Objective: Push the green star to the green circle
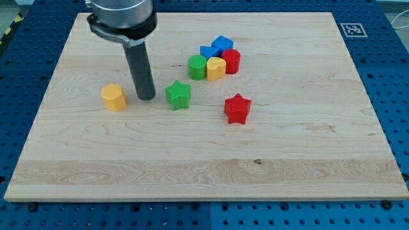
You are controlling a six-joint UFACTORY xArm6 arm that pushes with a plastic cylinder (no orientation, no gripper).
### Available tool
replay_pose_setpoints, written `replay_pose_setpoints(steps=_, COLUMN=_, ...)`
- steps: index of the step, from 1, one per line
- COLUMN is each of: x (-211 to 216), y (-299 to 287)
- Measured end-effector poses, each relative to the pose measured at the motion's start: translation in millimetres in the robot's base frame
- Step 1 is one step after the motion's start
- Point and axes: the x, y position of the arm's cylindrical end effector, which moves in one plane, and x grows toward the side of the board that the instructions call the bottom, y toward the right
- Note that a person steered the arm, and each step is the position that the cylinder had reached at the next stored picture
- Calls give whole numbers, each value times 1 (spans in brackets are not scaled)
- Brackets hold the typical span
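Note:
The green star (178, 94) lies near the middle of the wooden board (204, 160). The green circle (197, 66), a short green cylinder, stands up and to the right of it, at the left end of a cluster of blocks. My tip (146, 97) rests on the board just left of the green star, with a small gap between them. The tip stands between the green star and a yellow hexagon (114, 97) further left.
The cluster beside the green circle holds a yellow heart (216, 68), a red cylinder (231, 61) and two blue blocks (216, 47). A red star (237, 108) lies right of the green star. A marker tag (351, 29) sits at the board's top right corner.

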Motion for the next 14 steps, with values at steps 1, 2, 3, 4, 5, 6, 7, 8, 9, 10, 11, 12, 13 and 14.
replay_pose_setpoints(steps=1, x=32, y=5)
replay_pose_setpoints(steps=2, x=44, y=21)
replay_pose_setpoints(steps=3, x=42, y=29)
replay_pose_setpoints(steps=4, x=32, y=32)
replay_pose_setpoints(steps=5, x=4, y=37)
replay_pose_setpoints(steps=6, x=0, y=43)
replay_pose_setpoints(steps=7, x=-5, y=54)
replay_pose_setpoints(steps=8, x=-4, y=54)
replay_pose_setpoints(steps=9, x=-2, y=54)
replay_pose_setpoints(steps=10, x=7, y=53)
replay_pose_setpoints(steps=11, x=21, y=51)
replay_pose_setpoints(steps=12, x=28, y=50)
replay_pose_setpoints(steps=13, x=43, y=63)
replay_pose_setpoints(steps=14, x=41, y=84)
